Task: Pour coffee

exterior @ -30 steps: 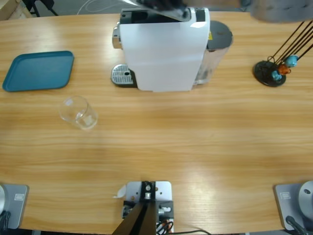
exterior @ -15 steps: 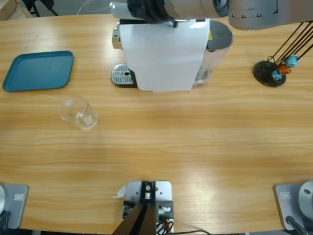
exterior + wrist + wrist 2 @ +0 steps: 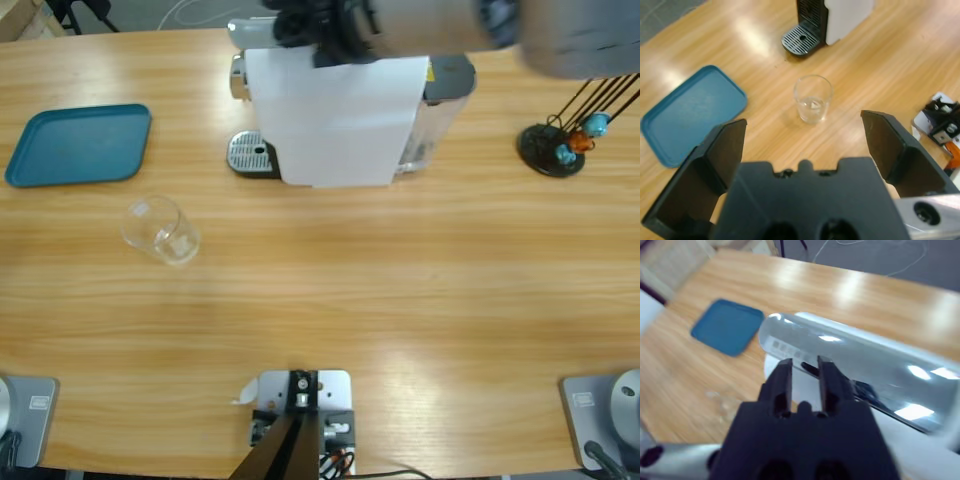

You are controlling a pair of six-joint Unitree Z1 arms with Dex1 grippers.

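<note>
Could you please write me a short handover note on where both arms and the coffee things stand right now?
Right gripper: jaws nearly together over the silver lever on top of the coffee machine; whether they grip it cannot be told.
Left gripper: jaws wide open, holding nothing, hovering off to the left of the glass.
Glass: upright on the table, looks empty, between the blue tray and the machine, not under the spout.
Drip grate: nothing on it.
Capsule stand: far side of the machine, untouched.
Done: no coffee visible anywhere.
Left: likely put the glass on the grate, brew, pour.
</note>
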